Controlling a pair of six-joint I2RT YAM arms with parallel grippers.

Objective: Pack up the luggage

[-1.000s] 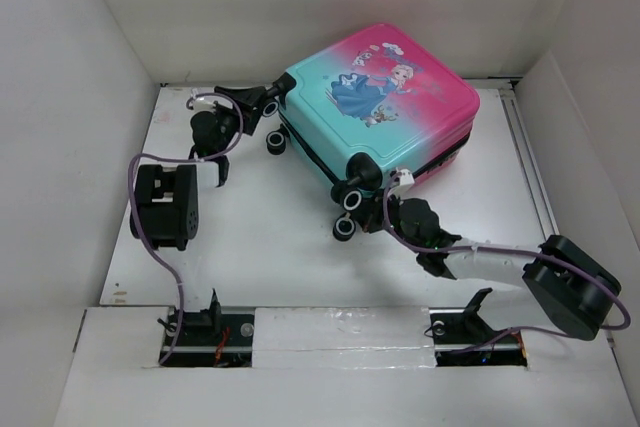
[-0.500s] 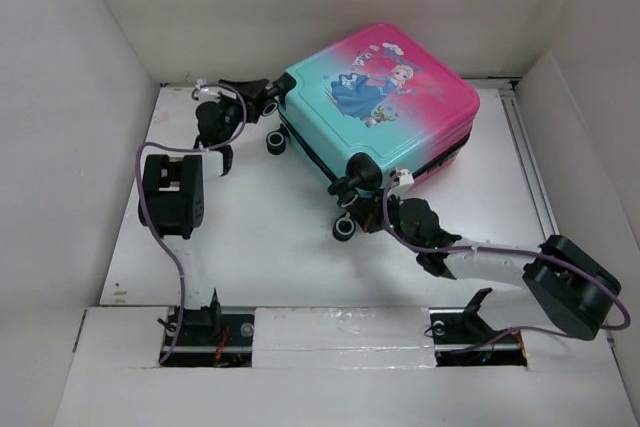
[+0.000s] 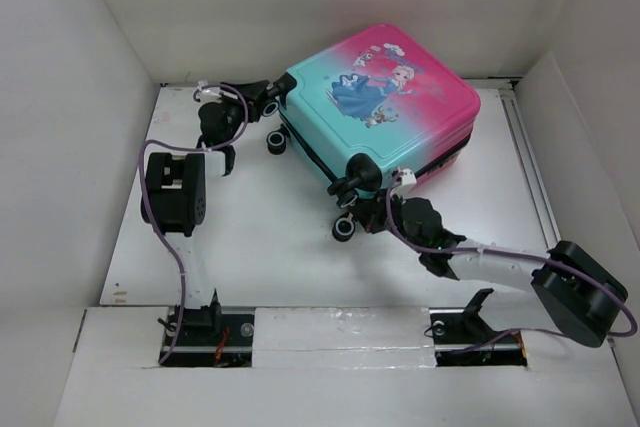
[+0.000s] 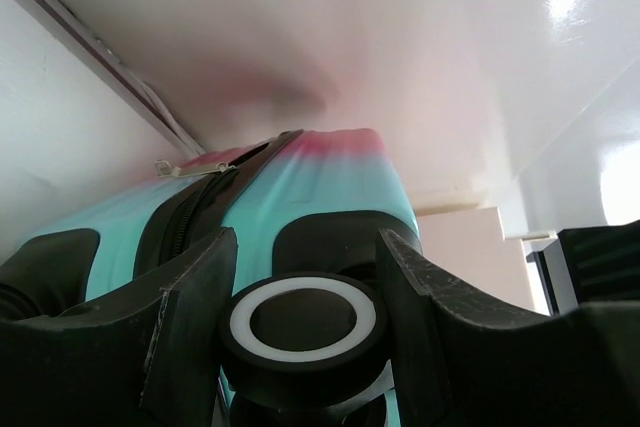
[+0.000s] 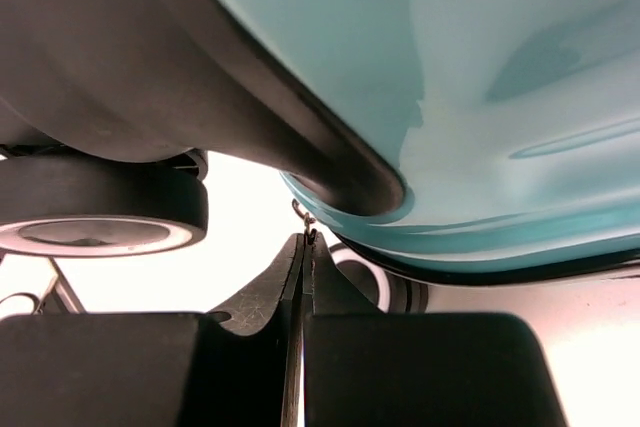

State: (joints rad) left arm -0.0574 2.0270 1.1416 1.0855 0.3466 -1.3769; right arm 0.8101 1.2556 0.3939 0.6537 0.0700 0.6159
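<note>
Pinching a small metal zipper pull (image 5: 304, 215) with the right gripper (image 5: 301, 243), clenched shut, tips pressed flat together with no gap. Sitting just under the rounded teal corner of the luggage (image 3: 385, 97), at the near end of its wheeled side, close below the black trim (image 5: 330, 162). Showing one black-and-white near wheel (image 5: 95, 212) left of those tips in the right wrist view, and part of another behind them.

Reaching in at the opposite, far end of the same wheeled side with the left gripper (image 4: 304, 247), spread wide around a corner wheel (image 4: 303, 322) filling the whole gap. Cannot tell whether pressing on that wheel or merely flanking it. Showing, beyond the corner wheel, a black zipper track (image 4: 185, 212) climbing the teal shell toward the pink end.

Bracketing the luggage from both ends of its wheeled side, with it lying flat on the white tabletop (image 3: 270, 237), halves together, princess print facing up, teal toward the wheels and pink toward the end away from them.
</note>
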